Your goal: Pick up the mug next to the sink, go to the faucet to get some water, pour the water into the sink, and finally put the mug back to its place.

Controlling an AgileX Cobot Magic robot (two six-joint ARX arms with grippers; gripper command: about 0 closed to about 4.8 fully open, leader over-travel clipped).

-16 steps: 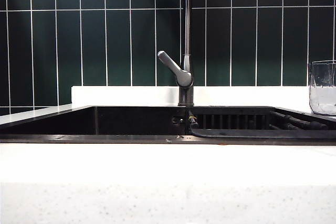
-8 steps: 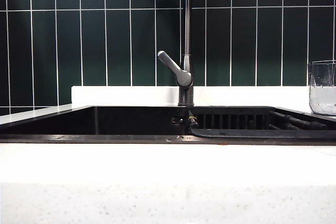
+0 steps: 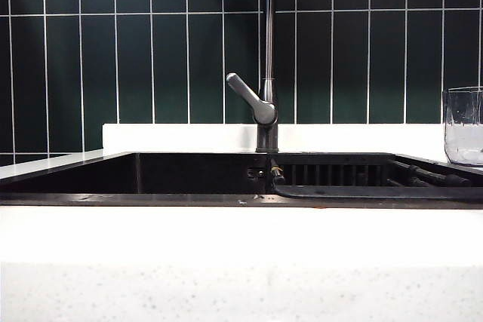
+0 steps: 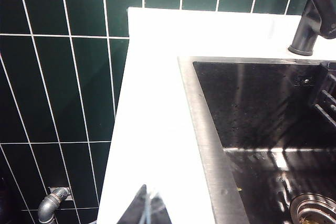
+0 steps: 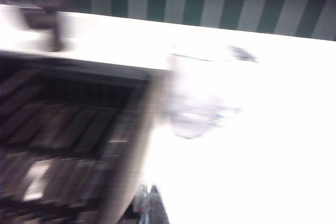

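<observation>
The clear glass mug (image 3: 463, 126) stands on the white counter at the far right, beside the black sink (image 3: 189, 175). The faucet (image 3: 266, 111) rises behind the sink's middle, its grey lever angled up-left. No water shows. Neither gripper appears in the exterior view. My left gripper (image 4: 147, 209) is shut and empty over the counter at the sink's (image 4: 210, 145) left rim, far from the faucet base (image 4: 308, 24). The right wrist view is blurred. In it my right gripper (image 5: 147, 203) is shut and empty, short of the mug (image 5: 202, 95) by the sink's ribbed section (image 5: 68, 129).
Dark green tiles (image 3: 151, 58) form the back wall above a white ledge (image 3: 181, 138). A white counter front (image 3: 241, 262) runs across the near side. The drain (image 4: 315, 211) lies in the basin floor. A metal pipe elbow (image 4: 52, 205) sits low on the left wall.
The exterior view shows no movement: mug, faucet and sink stand as before.
</observation>
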